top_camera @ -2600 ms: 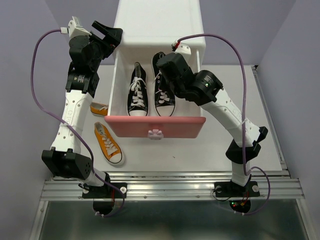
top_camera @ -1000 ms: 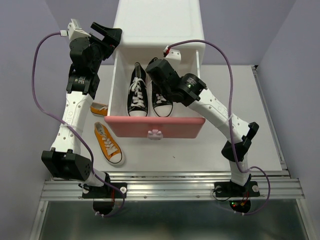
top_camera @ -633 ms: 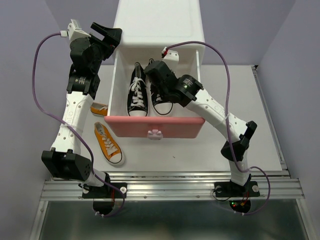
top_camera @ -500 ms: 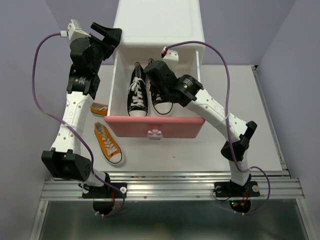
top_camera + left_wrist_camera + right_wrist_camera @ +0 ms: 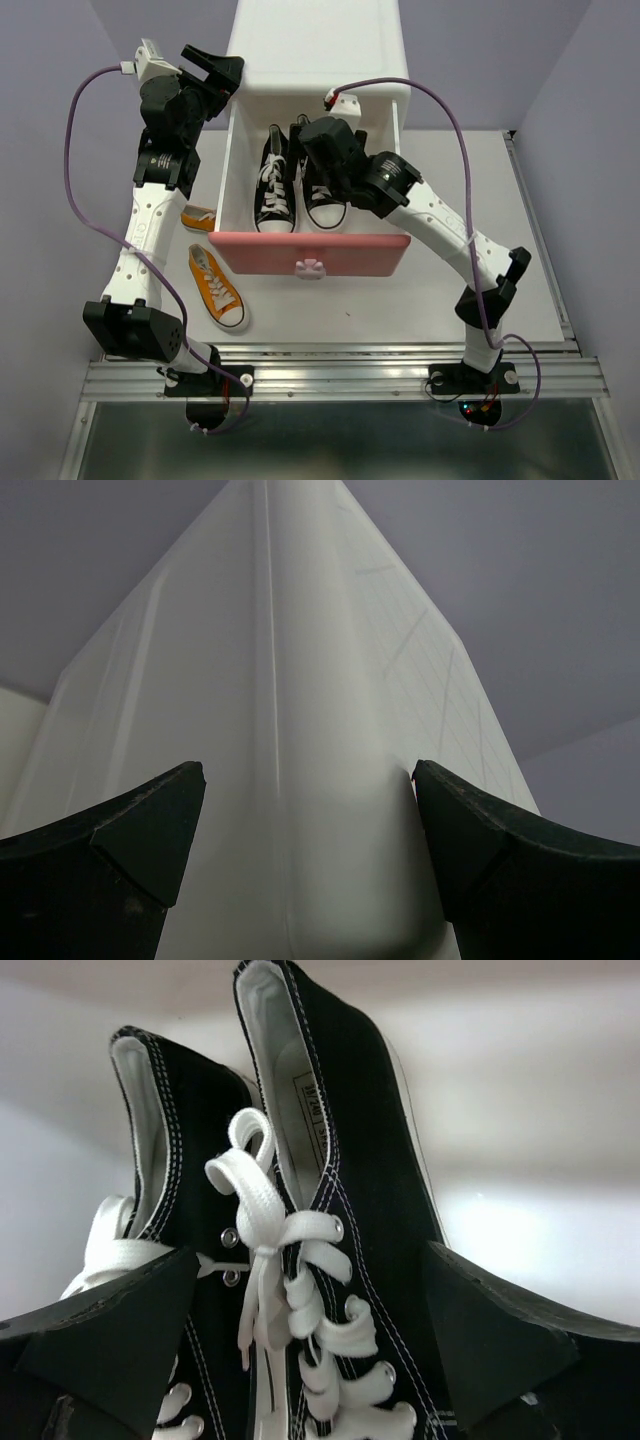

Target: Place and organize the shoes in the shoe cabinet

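Right fingers [image 5: 90, 1340] spread wide, black shoe [image 5: 340, 1210] between them, ungripped. Left fingers [image 5: 100, 850] open astride cabinet [image 5: 290, 730] corner. Risk: closing could snag laces [image 5: 270, 1240], dragging shoe askew.

The left arm [image 5: 145, 225] and right arm [image 5: 448, 225], white-shelled with black joint housings, sit on black bases [image 5: 468, 380] bolted to an aluminium rail [image 5: 340, 380], each carrying a looping purple cable [image 5: 67, 140] and ending in matte black wedge-shaped fingers [image 5: 110, 850].
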Motion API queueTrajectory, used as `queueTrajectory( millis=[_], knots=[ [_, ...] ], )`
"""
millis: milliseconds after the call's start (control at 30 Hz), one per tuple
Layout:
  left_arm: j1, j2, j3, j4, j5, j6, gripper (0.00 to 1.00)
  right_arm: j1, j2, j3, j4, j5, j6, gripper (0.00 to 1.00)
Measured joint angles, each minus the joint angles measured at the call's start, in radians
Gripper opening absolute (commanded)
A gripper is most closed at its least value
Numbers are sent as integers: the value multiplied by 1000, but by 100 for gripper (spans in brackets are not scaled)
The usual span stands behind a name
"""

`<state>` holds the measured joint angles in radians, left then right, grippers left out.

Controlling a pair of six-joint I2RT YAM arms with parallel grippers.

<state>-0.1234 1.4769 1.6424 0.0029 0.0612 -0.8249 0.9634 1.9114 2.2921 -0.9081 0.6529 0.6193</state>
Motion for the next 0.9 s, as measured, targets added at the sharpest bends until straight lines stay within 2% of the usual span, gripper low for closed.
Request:
queueTrajectory(
  millis=[400, 900],
  knots=[
    [0, 7, 23, -28, 4, 10, 95, 0, -158, -86, 143, -40, -104, 100],
    [0, 7, 42, -56, 5, 17, 95, 0, -257, -142, 274, -230, -208, 100]
  ],
)
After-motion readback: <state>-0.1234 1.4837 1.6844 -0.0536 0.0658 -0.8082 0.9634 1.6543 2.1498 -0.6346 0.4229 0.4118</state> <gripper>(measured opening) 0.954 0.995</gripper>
